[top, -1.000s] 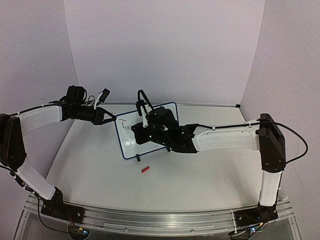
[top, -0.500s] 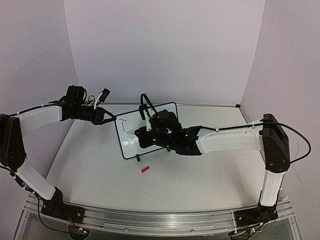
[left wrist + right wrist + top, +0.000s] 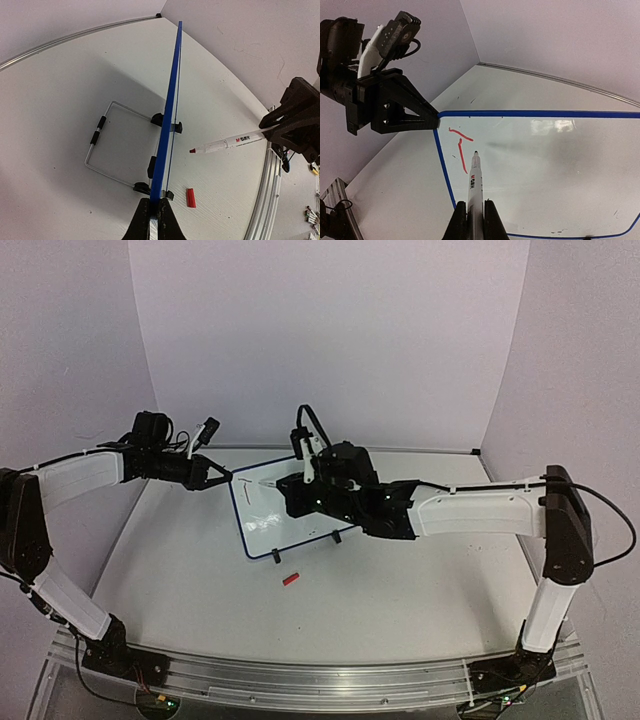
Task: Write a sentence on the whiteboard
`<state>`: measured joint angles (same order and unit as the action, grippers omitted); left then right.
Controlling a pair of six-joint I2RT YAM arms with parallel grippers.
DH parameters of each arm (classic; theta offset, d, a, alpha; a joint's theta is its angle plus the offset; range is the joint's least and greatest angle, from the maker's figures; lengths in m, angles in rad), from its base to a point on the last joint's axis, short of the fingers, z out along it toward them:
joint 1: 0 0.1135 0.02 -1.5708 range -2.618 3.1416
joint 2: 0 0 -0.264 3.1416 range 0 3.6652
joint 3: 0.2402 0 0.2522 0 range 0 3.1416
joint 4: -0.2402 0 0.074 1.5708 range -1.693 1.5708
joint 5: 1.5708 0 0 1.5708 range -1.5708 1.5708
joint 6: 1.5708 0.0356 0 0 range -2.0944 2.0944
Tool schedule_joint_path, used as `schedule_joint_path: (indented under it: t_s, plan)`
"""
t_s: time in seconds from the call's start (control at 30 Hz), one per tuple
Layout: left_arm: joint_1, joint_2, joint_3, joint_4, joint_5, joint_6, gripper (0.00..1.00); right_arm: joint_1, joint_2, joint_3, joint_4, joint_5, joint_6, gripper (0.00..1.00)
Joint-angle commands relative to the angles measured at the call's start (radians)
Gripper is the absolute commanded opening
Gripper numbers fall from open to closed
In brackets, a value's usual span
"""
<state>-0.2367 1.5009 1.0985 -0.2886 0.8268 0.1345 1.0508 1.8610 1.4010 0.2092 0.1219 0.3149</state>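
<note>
Left gripper clamps the whiteboard corner to steady it; right gripper grasps the marker, tip beside the sentence.

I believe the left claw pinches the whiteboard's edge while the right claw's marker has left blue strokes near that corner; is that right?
Not quite: the strokes are red, not blue, as the right wrist view shows. The left claw does pinch the whiteboard edge, and the right claw holds the marker.
</note>
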Motion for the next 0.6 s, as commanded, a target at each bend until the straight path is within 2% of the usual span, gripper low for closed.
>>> schedule_joint_path:
  t_s: [0.0, 0.57]
  plan:
    - [0.001, -0.045, 0.004, 0.006, 0.011, 0.009, 0.0, -0.009, 0.026, 0.044, 0.019, -0.006, 0.001, 0.0]
    - [0.001, -0.045, 0.004, 0.005, 0.009, 0.012, 0.0, -0.018, 0.067, 0.065, 0.03, -0.043, 0.023, 0.0]
